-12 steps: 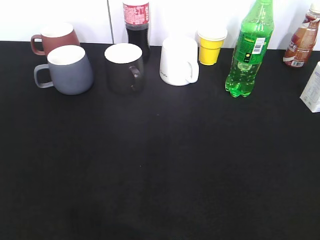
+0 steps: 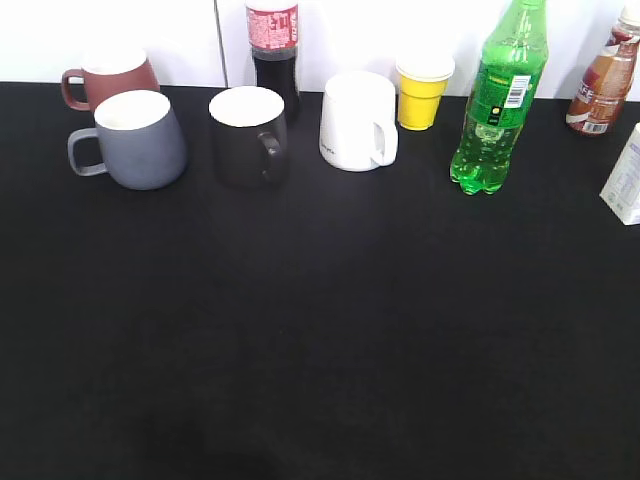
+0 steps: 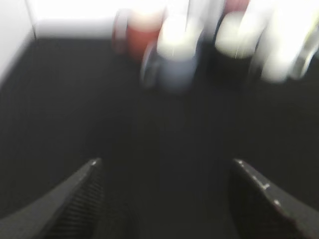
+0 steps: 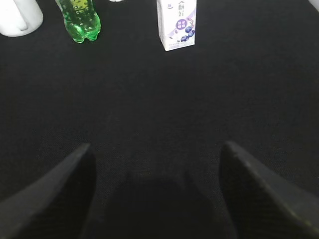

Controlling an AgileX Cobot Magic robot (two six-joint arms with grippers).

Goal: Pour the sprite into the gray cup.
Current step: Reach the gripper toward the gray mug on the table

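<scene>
Green sprite (image 2: 497,105) is untouched, well apart from the gray cup (image 2: 138,140); nothing is poured; both grippers (image 3: 164,199) (image 4: 154,189) are spread, empty.

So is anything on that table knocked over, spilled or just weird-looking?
Nothing stands out. The sprite, gray cup and the other mugs and bottles all stand upright on a dry black table.

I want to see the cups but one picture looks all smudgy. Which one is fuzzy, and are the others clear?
The left wrist view is smeared: the gray cup and the mugs beside it are soft blobs. The exterior view is sharp, showing the gray cup and the sprite clearly, against a bright washed-out wall. The right wrist view is clear too, with the sprite crisp.
</scene>
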